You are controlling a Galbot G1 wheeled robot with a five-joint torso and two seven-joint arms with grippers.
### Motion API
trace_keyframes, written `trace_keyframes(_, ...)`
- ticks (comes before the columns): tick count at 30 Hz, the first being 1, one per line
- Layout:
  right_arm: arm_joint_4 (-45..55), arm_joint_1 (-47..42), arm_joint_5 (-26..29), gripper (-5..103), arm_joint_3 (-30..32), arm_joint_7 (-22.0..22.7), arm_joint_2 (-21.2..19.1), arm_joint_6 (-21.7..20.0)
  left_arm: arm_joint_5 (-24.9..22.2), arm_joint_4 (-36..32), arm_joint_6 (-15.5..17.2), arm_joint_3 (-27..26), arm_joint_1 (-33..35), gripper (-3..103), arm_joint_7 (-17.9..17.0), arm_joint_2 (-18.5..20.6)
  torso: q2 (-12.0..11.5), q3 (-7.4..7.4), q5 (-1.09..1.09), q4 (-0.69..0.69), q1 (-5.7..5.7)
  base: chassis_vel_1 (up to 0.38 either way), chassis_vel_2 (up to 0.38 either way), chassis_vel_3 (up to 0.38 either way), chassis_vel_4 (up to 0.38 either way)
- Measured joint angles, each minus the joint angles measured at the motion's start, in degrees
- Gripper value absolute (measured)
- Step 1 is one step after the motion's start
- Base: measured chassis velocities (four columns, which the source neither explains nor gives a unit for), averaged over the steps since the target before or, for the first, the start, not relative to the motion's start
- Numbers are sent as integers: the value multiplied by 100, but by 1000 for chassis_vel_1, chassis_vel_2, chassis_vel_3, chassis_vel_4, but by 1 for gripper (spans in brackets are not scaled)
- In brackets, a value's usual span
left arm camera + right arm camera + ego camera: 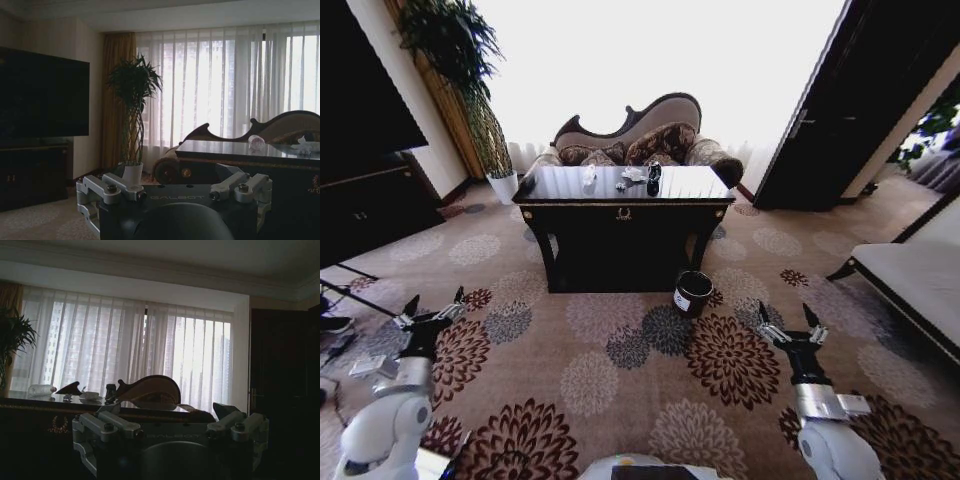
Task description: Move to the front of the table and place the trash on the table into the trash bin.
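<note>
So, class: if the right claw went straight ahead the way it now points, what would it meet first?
Probably the front edge of the table. The right claw, open, hangs above bare carpet, with nothing nearer showing. The bin seems to sit lower, though depth is unclear.

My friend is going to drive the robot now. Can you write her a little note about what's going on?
Left tool and right tool: both open, empty, held at about table-top height over the carpet, well short of the table.
On the table: plastic bottle, drink can, tissue, tiny scrap.
Trash bin stands on the floor by the table's front right leg.
Done: nothing binned.
Left: drive up to the table, bin all four pieces.
</note>
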Motion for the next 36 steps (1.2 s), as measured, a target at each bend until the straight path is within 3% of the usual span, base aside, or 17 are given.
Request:
trace_keyframes(9,55,-50,190,100,-160,5,41,-2,31,43,-107,55,2,100,-18,-28,0,0,0,0,0,0,0,0,0)
trace_keyframes(13,62,-41,301,100,-254,15,60,-24,109,180,-313,68,-35,100,-13,-22,0,0,0,0,0,0,0,0,0)
trace_keyframes(16,43,-33,561,100,-308,6,73,-29,61,360,-551,96,-81,100,110,22,0,0,0,0,0,0,0,0,0)
trace_keyframes(20,44,-63,817,100,-305,-143,57,8,-137,435,-559,70,-155,100,191,88,0,0,0,-1,0,0,0,0,0)
trace_keyframes(30,26,24,822,100,-377,-454,82,233,-388,592,-667,267,-413,100,785,383,0,1,0,-1,1,0,0,0,0)
trace_keyframes(36,24,41,837,100,-377,-508,74,260,-335,645,-680,374,-449,100,817,363,0,0,0,0,0,0,0,0,0)
